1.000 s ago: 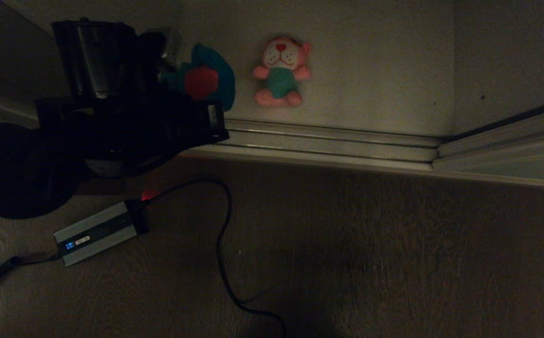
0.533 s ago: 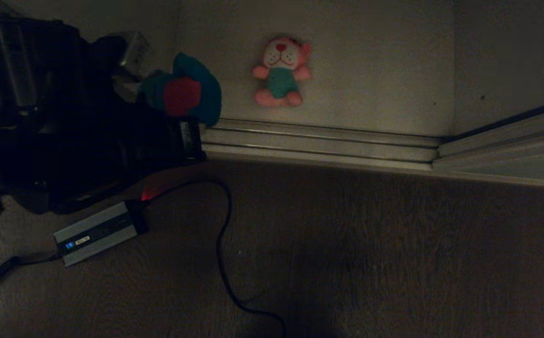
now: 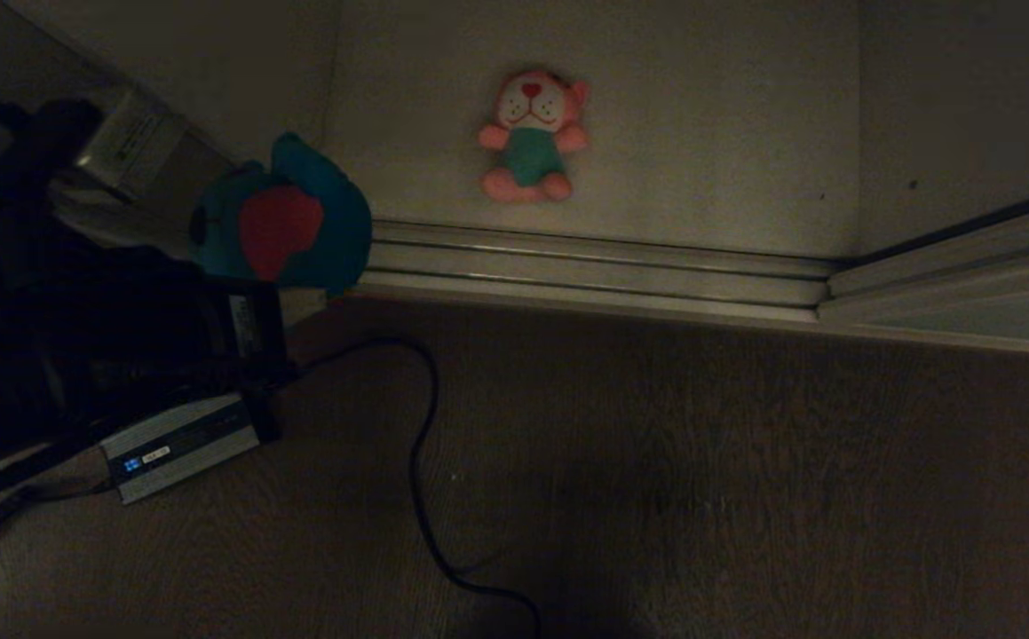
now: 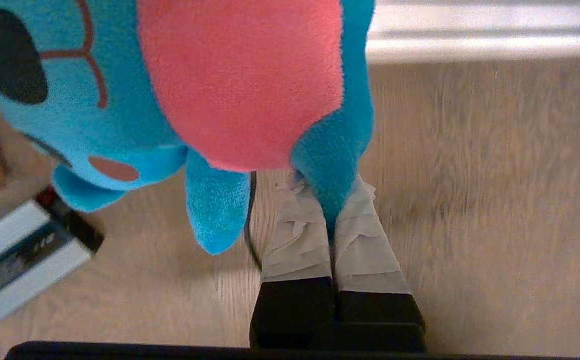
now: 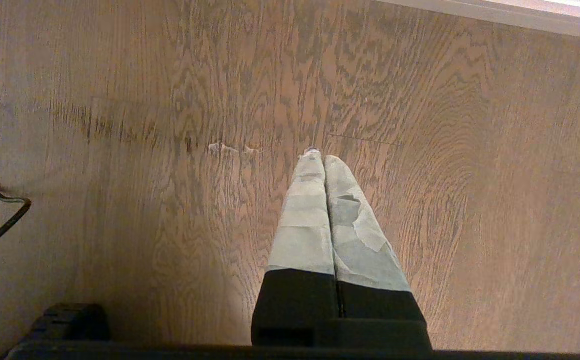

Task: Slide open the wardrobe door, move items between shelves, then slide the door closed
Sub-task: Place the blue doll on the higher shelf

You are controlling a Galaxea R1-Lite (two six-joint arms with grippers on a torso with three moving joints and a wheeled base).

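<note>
While the left gripper (image 4: 329,210) is pinching a leg of the teal-blue plush toy (image 3: 281,226), the toy is hanging over the wardrobe's sill track (image 3: 594,271).
Pink plush toy (image 3: 532,135) is lying face-up on the off-white bottom shelf (image 3: 727,151), well apart from the teal one. Right gripper (image 5: 322,165) is idling over the wood-grain floor (image 3: 700,479), taped fingers pressed together, holding nothing. Grey power adapter (image 3: 178,445) and its black cable (image 3: 416,479) are lying on the floor.

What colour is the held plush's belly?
Red-pink, on the blue plush toy; clearest in the left wrist view.
</note>
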